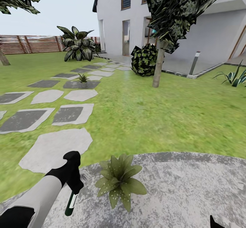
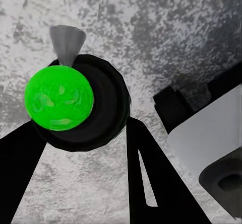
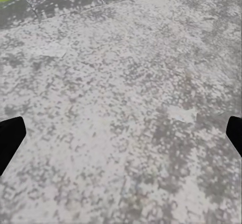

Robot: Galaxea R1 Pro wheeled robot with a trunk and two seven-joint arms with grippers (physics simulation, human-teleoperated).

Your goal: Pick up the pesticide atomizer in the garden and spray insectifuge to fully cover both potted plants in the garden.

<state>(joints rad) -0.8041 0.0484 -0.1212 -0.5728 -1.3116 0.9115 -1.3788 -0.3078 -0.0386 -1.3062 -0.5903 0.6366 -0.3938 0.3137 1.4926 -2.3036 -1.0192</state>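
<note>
L jaws are pinching the small dark bottle w/ green mark and pale trigger head, the pesticide atomizer (image 2: 75,103); black fingers (image 2: 151,178) sit either side of it. In head view the left gripper (image 1: 72,183) holds the atomizer hanging down over the round grey paved patio (image 1: 191,187). Just beside it, to the R, a speckled green rosette, the near potted plant (image 1: 119,182). R jaws spread wide, tips (image 3: 11,138) at frame edges, over bare patio. Far ahead of the jaws, a second small potted plant (image 1: 82,78) on grey stepping slabs (image 1: 54,147) across green lawn (image 1: 153,115).
</note>
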